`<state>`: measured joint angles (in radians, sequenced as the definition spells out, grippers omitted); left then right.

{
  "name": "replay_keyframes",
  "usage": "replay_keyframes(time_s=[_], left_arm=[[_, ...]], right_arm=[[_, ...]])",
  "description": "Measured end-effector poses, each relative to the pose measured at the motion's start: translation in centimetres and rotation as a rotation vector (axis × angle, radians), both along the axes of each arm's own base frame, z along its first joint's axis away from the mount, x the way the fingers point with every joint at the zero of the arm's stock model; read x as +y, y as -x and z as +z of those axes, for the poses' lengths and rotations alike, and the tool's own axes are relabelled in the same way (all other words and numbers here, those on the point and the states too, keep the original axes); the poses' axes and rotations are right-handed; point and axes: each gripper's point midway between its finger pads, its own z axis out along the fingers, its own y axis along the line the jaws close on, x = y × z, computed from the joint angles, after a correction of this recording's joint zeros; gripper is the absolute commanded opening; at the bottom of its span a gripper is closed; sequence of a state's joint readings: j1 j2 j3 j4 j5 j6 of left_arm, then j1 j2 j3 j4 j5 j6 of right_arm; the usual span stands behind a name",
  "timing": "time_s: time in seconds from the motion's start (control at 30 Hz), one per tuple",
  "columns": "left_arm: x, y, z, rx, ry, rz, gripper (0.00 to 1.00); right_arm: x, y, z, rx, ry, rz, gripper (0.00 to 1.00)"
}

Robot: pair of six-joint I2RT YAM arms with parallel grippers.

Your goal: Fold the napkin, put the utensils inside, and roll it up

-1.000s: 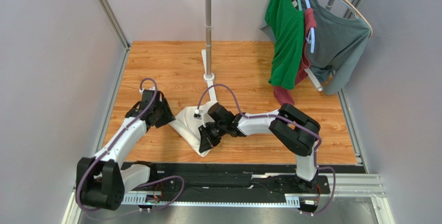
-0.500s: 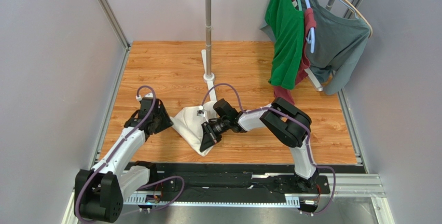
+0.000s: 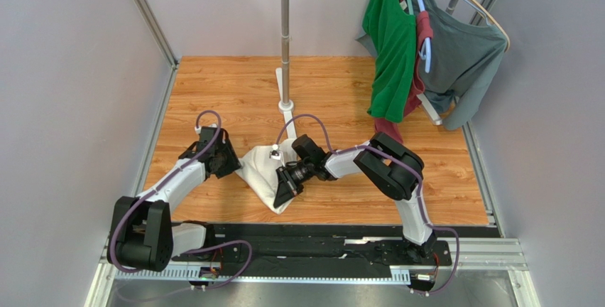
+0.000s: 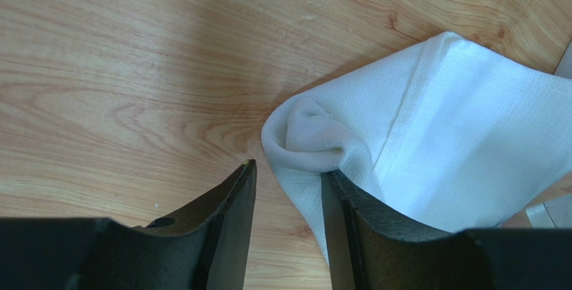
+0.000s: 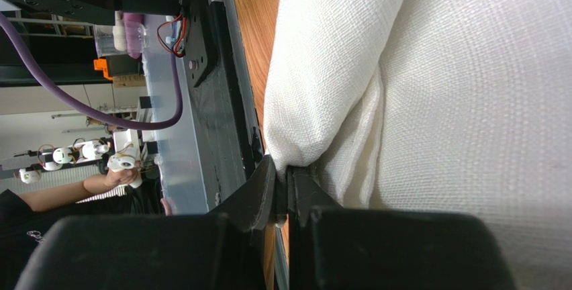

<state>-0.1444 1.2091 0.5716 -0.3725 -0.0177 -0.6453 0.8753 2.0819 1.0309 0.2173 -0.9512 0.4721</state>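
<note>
The right gripper point(image 5: 286, 172) is pinching a fold of the napkin point(image 3: 264, 176), apparently anchoring it on the table point(image 3: 234, 94), while the left gripper point(image 4: 289, 169), jaws half spread, is hovering at the cloth's bunched left corner, probably for regrasping.

Camera set, three views.
- Top: I look down from above and behind the arm bases, far off, with the whole surface point(image 3: 234, 87) in frame.
- Left wrist: close, facing down past the left gripper point(image 4: 289, 176).
- Right wrist: closest, tipped sideways along the right gripper point(image 5: 287, 177).
- Shared by all three: the napkin point(image 3: 264, 177).
</note>
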Motion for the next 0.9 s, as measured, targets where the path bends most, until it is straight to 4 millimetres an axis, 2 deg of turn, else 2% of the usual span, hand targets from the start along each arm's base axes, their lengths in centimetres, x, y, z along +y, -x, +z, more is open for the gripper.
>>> replay_keyframes(time_s=[0.17, 0.37, 0.47, 0.9], left_arm=[[-0.2, -0.2, 0.4, -0.013, 0.010, -0.005, 0.51], [-0.4, -0.5, 2.7, -0.108, 0.034, -0.005, 0.54], [-0.5, -0.7, 3.1, -0.132, 0.042, -0.006, 0.57], [-0.9, -0.5, -0.2, -0.014, 0.050, -0.007, 0.57]], right_arm=[[0.0, 0.0, 0.0, 0.011, 0.003, 0.002, 0.00], [0.0, 0.0, 0.0, 0.015, 0.009, 0.002, 0.00], [0.0, 0.0, 0.0, 0.017, 0.011, 0.002, 0.00], [0.0, -0.1, 0.0, 0.020, 0.016, 0.001, 0.00]])
